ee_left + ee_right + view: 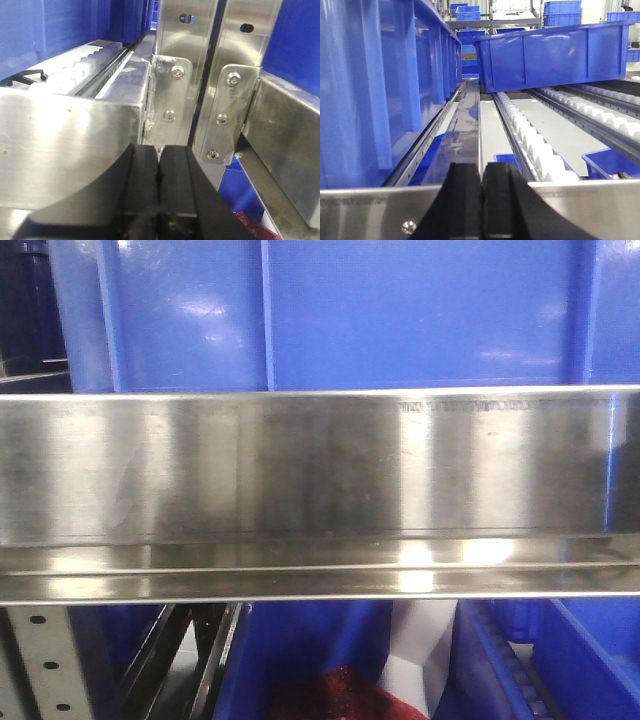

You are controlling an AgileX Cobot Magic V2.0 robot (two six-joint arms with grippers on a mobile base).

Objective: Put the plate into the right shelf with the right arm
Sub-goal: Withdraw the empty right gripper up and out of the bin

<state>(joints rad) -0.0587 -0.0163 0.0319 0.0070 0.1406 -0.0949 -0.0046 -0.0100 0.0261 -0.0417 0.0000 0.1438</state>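
Both grippers pressed together, empty: left gripper (159,165) near shelf uprights, right gripper (482,200) at right shelf (320,480) rail. Plate not in any view. Risk: right arm strikes blue bin (555,55) or rail while searching blind.

The front-facing camera sits very close to a brushed steel rail (320,490) of the shelf, looking straight at it, with blue bins (330,310) above and below. The left wrist camera looks forward over its closed black gripper (159,175) at the perforated uprights (185,75) just beyond, the rail near on its left. The right wrist camera peers over its own closed gripper (481,195) and a near rail, far down white roller lanes (530,135) between bins. All three views share steel rails and blue bins.
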